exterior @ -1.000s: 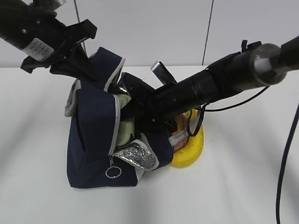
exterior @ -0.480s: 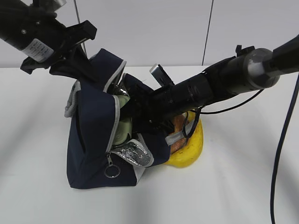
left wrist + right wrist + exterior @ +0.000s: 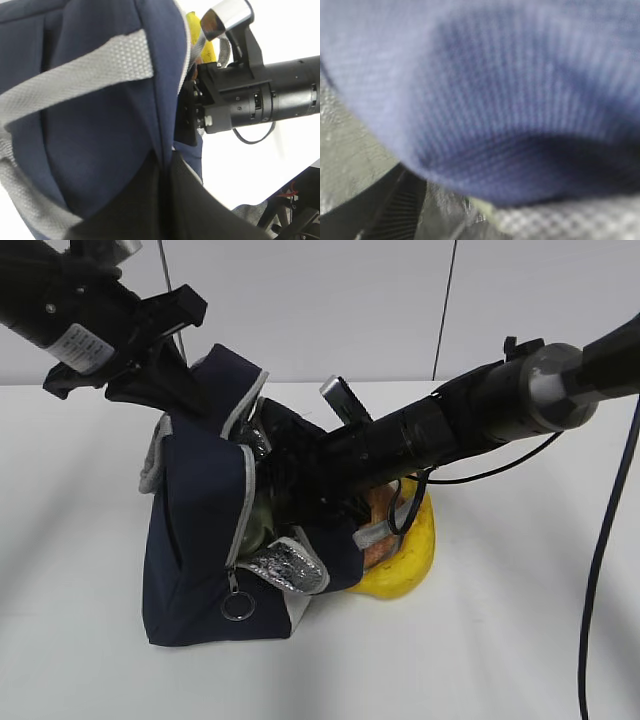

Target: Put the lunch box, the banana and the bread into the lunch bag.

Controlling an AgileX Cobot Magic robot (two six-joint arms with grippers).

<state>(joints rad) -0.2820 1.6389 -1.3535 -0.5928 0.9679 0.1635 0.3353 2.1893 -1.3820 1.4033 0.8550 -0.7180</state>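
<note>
1. Clenched on the navy fabric at the top edge of the lunch bag (image 3: 200, 530), the left gripper (image 3: 195, 390) holds that edge lifted at the upper left of the exterior view; its own camera shows the dark fingers (image 3: 150, 210) pinched together over the cloth just below a grey strap handle (image 3: 75, 75).
2. Reaching in from the right, the right arm (image 3: 470, 420) slants down into the bag's open mouth, and the right gripper is buried inside the bag, hidden from the exterior view.
3. Its wrist camera is pressed against blurred blue fabric (image 3: 510, 100), with a patch of crinkled silver lining (image 3: 350, 160) at the lower left, while these jaws stand apart.
4. A pale green shape in the dark opening, just beside the grey zipper edge, is probably the lunch box (image 3: 258, 525), though it is too shadowed to be sure.
5. A flap of the silver lining folds outward at the front of the bag, and the metal ring pull (image 3: 238, 608) hangs below it.
6. Outside the bag, on the white table (image 3: 500, 640), the banana (image 3: 405, 560) lies against the bag's right side under the right arm.
7. Wedged between banana and bag, the orange-brown bread (image 3: 378, 530) shows only as a narrow strip.
</note>
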